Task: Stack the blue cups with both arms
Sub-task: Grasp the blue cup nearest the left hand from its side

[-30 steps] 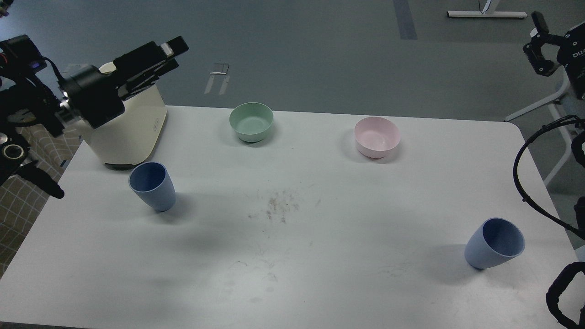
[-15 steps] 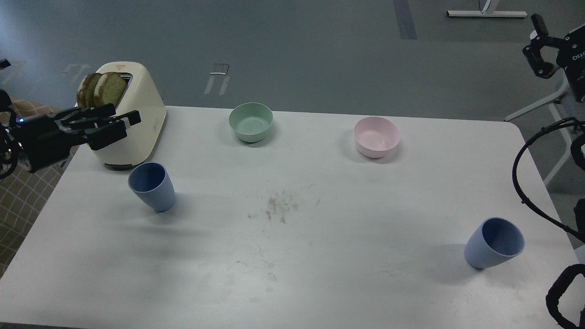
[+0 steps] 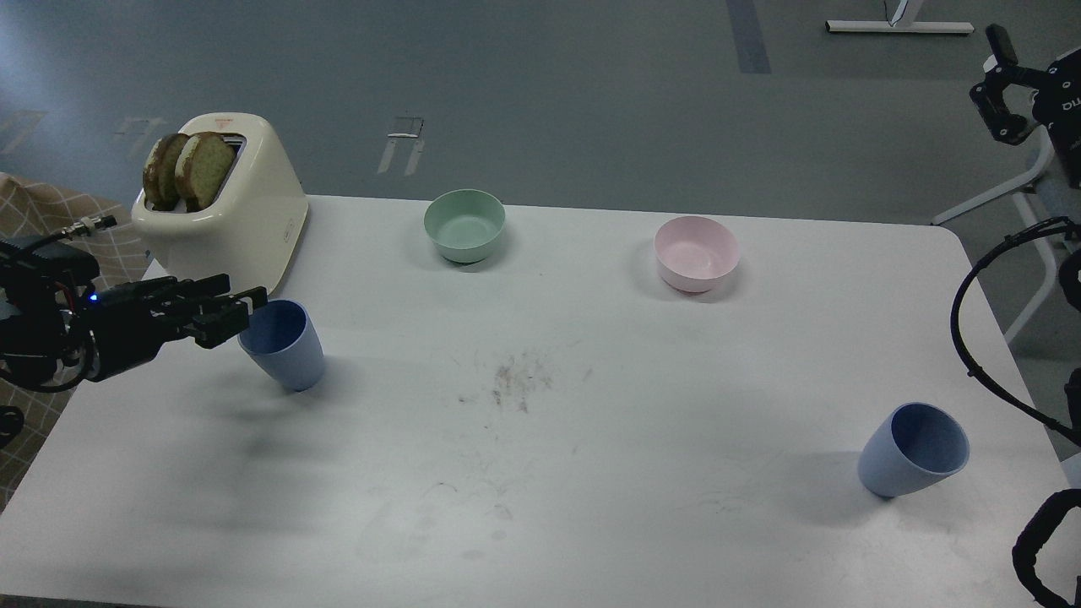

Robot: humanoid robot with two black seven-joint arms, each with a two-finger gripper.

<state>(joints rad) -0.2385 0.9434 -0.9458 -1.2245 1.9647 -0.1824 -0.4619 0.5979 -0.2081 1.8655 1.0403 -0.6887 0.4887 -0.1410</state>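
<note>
Two slate-blue cups stand upright on the white table [image 3: 540,473]. The left blue cup [image 3: 285,346] is in front of the toaster; the right blue cup [image 3: 914,460] is near the table's front right corner. My left gripper [image 3: 241,308] comes in low from the left. Its fingers look open and empty, with the tips at the left cup's left rim; I cannot tell whether they touch it. My right gripper [image 3: 993,80] is held high at the far right edge, well behind the right cup. It looks open and empty.
A cream toaster [image 3: 245,228] with two toast slices [image 3: 186,169] stands at the back left, just behind my left gripper. A green bowl [image 3: 464,224] and a pink bowl [image 3: 697,253] sit along the table's back. Black cables [image 3: 971,338] hang at the right edge.
My left arm has swung down from above the toaster to table level, bringing its gripper to the left cup's rim. The right gripper and both cups have hardly moved.
</note>
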